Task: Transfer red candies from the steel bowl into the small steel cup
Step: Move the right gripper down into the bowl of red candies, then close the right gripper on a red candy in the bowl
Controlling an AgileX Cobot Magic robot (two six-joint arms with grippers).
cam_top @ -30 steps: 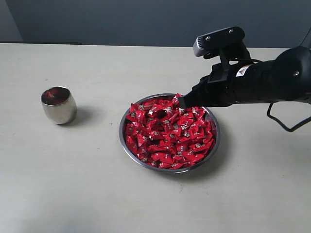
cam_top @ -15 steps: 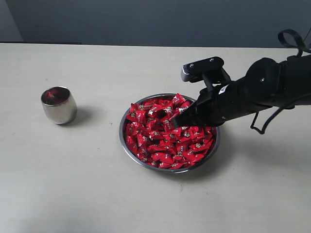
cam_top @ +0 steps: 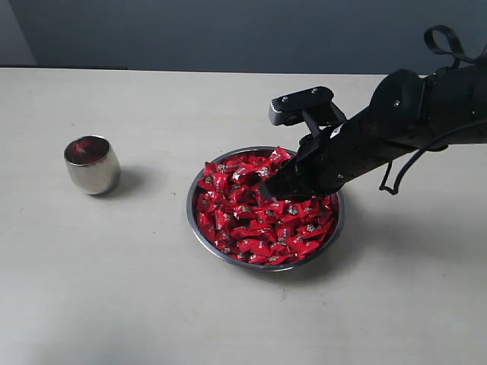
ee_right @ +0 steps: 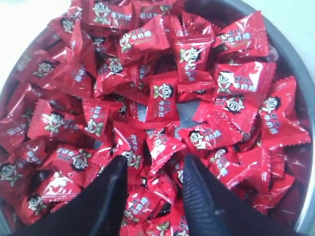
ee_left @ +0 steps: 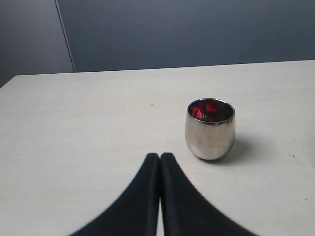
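The steel bowl (cam_top: 196, 230) sits mid-table, heaped with red candies (cam_top: 243, 217). My right gripper (cam_top: 272, 192) reaches down into the heap from the right. In the right wrist view its two black fingers stand apart over the red candies (ee_right: 162, 98), and the right gripper (ee_right: 153, 167) is open with loose wrappers between the tips, none pinched; the steel bowl's rim (ee_right: 300, 73) curves along the edge. The small steel cup (cam_top: 92, 165) stands far left with red showing inside. In the left wrist view the small steel cup (ee_left: 210, 130) stands beyond my left gripper (ee_left: 160, 156), which is shut and empty.
The pale tabletop (cam_top: 122, 289) spreads around the bowl and cup. A dark wall (cam_top: 228, 30) runs behind the table's far edge. A black cable (cam_top: 396, 179) loops off my right arm beside the bowl.
My right arm has swung left and down from the bowl's right rim into the candy heap, and its fingers have parted from shut to open. The cup and bowl have not moved.
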